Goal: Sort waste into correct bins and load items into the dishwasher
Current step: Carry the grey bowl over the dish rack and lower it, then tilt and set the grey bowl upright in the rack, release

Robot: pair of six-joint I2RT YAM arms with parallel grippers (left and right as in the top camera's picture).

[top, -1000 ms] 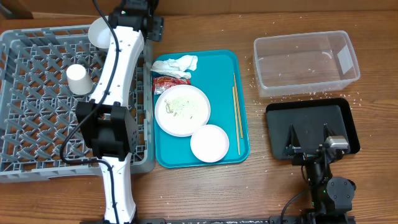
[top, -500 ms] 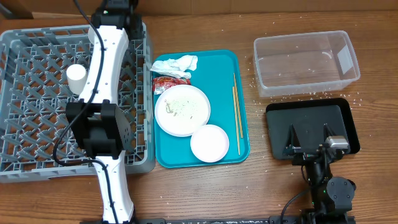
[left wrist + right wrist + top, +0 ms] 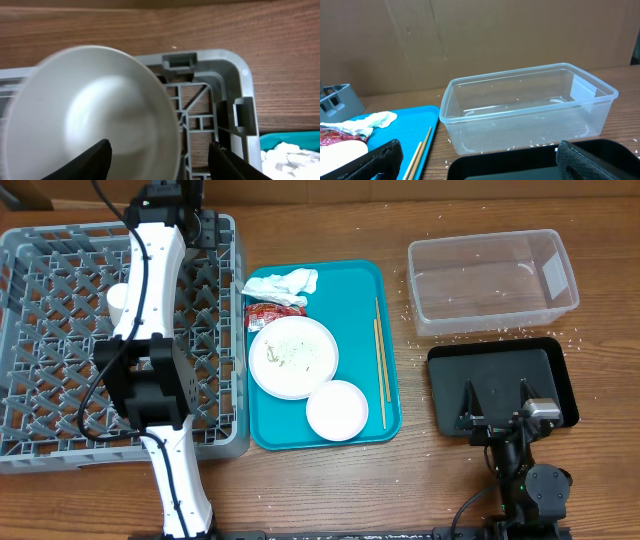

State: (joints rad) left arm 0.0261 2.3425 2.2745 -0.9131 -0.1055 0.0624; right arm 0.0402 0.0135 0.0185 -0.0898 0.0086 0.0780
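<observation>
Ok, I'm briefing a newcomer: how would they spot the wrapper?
Find the teal tray in the table's middle. At its far left corner, the wrapper lies between the napkin and the plate; it is the only red thing there.

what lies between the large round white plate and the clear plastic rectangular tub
A thin pair of wooden chopsticks on the teal plastic tray, seen overhead.

Grey rack left; white cup tilted at far corner, second cup seemingly inside. Plate, bowl, chopsticks, napkin, wrapper centre; tub, black tray right.
</observation>
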